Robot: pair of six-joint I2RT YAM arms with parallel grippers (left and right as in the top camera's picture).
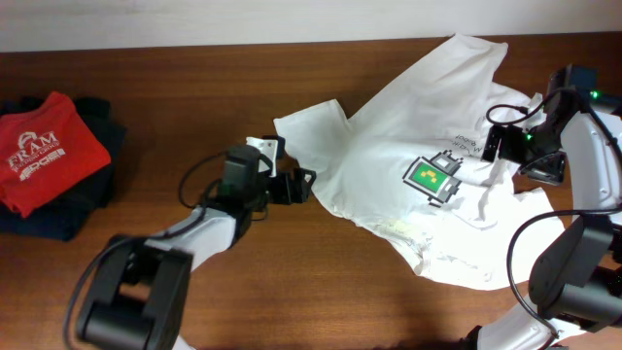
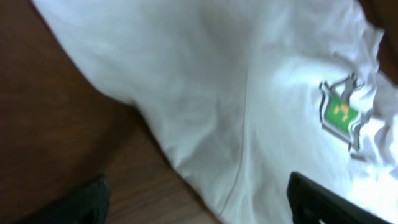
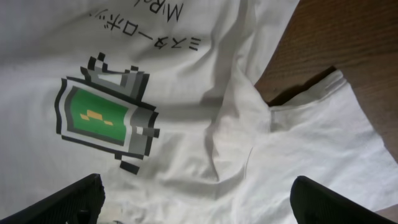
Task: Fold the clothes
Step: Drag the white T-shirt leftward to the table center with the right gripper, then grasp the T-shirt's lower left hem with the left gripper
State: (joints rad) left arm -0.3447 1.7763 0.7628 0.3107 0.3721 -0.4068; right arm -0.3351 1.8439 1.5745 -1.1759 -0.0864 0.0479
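The white T-shirt (image 1: 389,126) lies crumpled and spread on the wooden table at centre right, its green and dark graphic (image 1: 432,181) facing up. My left gripper (image 1: 303,185) is open and empty at the shirt's left edge. In the left wrist view its fingers (image 2: 199,208) straddle the shirt's hem (image 2: 249,106). My right gripper (image 1: 496,144) is open and empty, hovering over the shirt to the right of the graphic. In the right wrist view its fingers (image 3: 202,205) spread over wrinkled fabric (image 3: 292,143) below the graphic (image 3: 102,115).
A red shirt with white "FRAM" lettering (image 1: 44,146) lies on a dark folded garment (image 1: 92,190) at the far left. Bare wooden table (image 1: 321,282) runs along the front. A pale wall edge (image 1: 194,19) borders the back.
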